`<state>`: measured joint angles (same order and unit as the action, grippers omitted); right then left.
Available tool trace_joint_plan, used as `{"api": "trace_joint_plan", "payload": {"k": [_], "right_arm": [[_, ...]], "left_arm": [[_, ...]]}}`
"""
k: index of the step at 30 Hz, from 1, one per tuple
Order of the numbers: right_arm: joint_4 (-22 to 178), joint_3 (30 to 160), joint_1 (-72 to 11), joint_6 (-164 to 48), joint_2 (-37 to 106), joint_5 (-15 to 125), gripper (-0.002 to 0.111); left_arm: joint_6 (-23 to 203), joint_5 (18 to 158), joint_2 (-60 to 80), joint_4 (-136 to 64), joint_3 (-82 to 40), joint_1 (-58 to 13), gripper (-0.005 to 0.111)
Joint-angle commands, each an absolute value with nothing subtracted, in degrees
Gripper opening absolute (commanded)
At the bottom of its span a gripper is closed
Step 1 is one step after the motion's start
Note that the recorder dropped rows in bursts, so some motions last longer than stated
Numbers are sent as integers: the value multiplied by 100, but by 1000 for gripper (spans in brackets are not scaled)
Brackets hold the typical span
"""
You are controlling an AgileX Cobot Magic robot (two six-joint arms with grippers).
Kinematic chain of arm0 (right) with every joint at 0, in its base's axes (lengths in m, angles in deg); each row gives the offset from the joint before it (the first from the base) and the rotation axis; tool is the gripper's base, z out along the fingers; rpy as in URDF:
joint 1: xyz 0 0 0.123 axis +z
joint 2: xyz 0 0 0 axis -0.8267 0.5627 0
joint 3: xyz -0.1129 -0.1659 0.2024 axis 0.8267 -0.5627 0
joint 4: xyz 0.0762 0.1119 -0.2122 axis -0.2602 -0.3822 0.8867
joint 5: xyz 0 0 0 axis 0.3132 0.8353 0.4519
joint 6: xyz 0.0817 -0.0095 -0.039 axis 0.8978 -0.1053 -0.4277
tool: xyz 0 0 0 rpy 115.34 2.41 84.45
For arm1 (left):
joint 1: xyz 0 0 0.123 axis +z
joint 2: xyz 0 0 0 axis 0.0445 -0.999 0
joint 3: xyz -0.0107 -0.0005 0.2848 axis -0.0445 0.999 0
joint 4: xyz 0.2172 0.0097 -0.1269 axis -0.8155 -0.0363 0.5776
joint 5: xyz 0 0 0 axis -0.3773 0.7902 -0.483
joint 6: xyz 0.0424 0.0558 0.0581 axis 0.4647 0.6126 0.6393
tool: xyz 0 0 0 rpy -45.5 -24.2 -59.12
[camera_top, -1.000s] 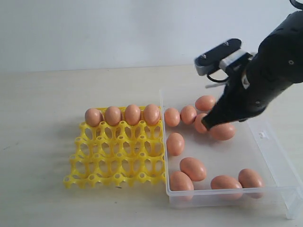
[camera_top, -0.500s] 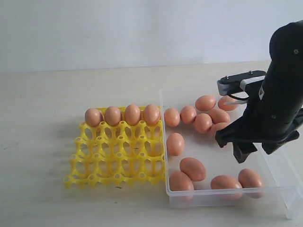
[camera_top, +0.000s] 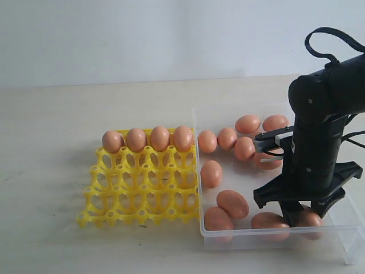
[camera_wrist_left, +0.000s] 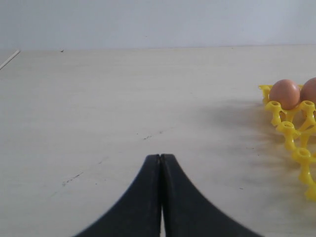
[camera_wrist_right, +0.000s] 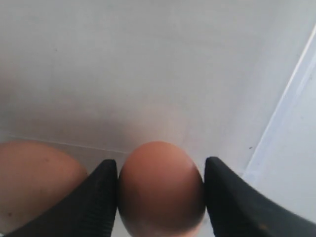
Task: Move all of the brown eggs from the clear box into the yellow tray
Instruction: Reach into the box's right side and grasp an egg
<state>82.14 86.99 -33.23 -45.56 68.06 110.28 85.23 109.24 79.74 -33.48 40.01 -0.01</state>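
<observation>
While brown eggs [camera_top: 159,138] line yellow tray [camera_top: 137,197], more in clear box [camera_top: 256,238]

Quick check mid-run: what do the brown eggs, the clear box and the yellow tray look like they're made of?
Brown eggs: matte, even orange-brown surface with no gloss; whether real shell or dummy, the look leaves it open.
Clear box: thin transparent plastic, smooth; the eggs show through its walls.
Yellow tray: moulded plastic, judging by the uniform bright colour and the slightly shiny open lattice.
</observation>
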Motion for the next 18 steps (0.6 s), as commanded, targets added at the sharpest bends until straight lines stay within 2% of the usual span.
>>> {"api": "trace_joint_plan", "payload": {"k": [1, 4, 7, 12, 18], "right_arm": [[8268, 8706, -3355, -4644, 6737, 11135, 0], [8266, 8706, -3355, -4721, 6568, 11085, 0], [8364, 8706, -3322, -4721, 6229, 10405, 0], [8284, 8706, -3027, -5125, 5582, 8033, 0], [7981, 8695, -2306, -5307, 5685, 5339, 0]], "left_arm": [[8492, 10844, 8006, -3316, 3978, -31, 0], [8492, 10844, 8006, -3316, 3978, -31, 0], [8492, 10844, 8006, -3316, 3978, -31, 0], [8492, 10844, 8006, -3316, 3978, -31, 0], [8492, 10844, 8006, -3316, 3978, -31, 0]]}}
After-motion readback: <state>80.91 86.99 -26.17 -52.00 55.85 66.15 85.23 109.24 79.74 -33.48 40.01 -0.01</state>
